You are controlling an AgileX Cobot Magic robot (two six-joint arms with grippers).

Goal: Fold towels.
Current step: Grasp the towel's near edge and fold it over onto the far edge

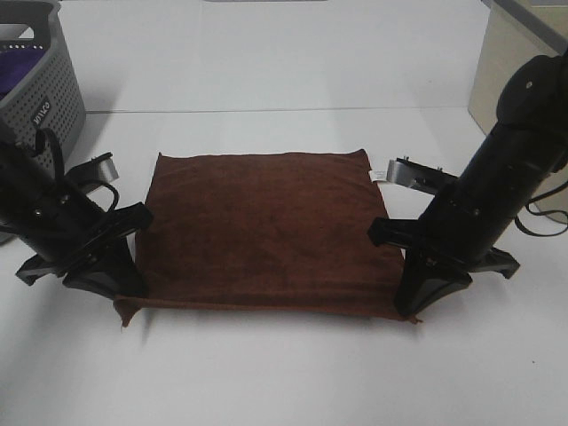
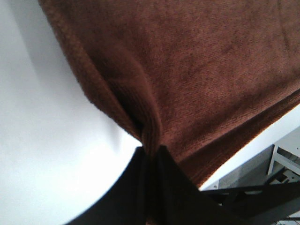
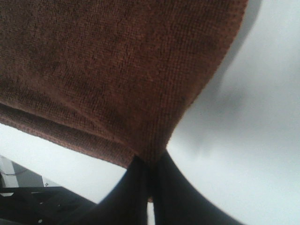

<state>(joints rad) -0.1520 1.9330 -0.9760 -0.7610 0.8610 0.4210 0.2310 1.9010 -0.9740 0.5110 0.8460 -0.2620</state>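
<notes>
The reddish-brown towel [image 1: 266, 226] lies on the white table, with a small white label [image 1: 376, 173] at its far right corner. My left gripper [image 1: 120, 297] is shut on the towel's near left corner, which bunches between the fingers in the left wrist view [image 2: 151, 149]. My right gripper [image 1: 410, 309] is shut on the near right corner, pinched in the right wrist view [image 3: 151, 161]. The towel [image 2: 187, 70] fills most of both wrist views [image 3: 108, 70].
A grey perforated basket [image 1: 40, 84] with purple cloth inside stands at the far left. A beige box [image 1: 506, 71] stands at the far right. The white table [image 1: 284, 373] stretches in front.
</notes>
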